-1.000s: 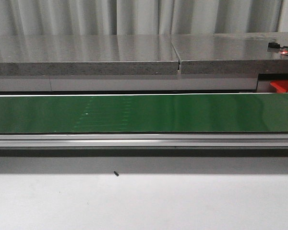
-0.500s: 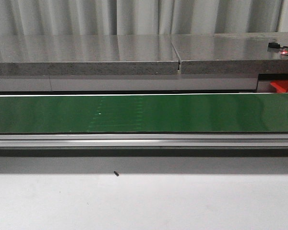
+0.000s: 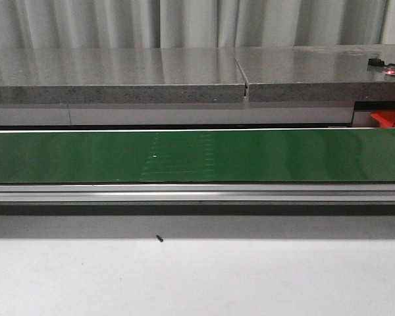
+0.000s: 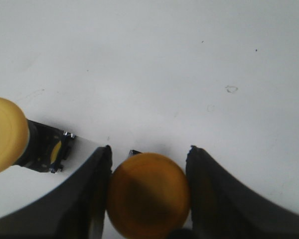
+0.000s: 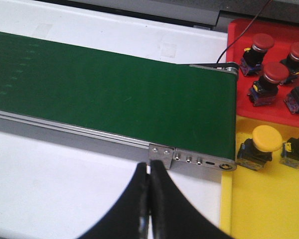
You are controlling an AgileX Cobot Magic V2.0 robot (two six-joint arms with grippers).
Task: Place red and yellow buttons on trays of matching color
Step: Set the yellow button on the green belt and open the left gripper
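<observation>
A yellow button (image 4: 148,194) sits between the two dark fingers of my left gripper (image 4: 149,150), which is shut on its round cap just above the white table. A second yellow button (image 4: 5,134) lies on its side close by on the same surface. My right gripper (image 5: 149,167) is shut with nothing in it, hovering over the white table by the end of the green belt (image 5: 114,89). Beyond that end lie the red tray (image 5: 239,30), holding several red buttons (image 5: 274,74), and the yellow tray (image 5: 254,209), holding yellow buttons (image 5: 266,139).
In the front view the green conveyor belt (image 3: 197,156) crosses the whole width, with a grey stone counter (image 3: 118,79) behind it. A corner of the red tray (image 3: 388,118) shows at the far right. A small black speck (image 3: 159,238) lies on the white table.
Faint marks on the green belt have shifted to the right in the front view. No arm appears in that view.
</observation>
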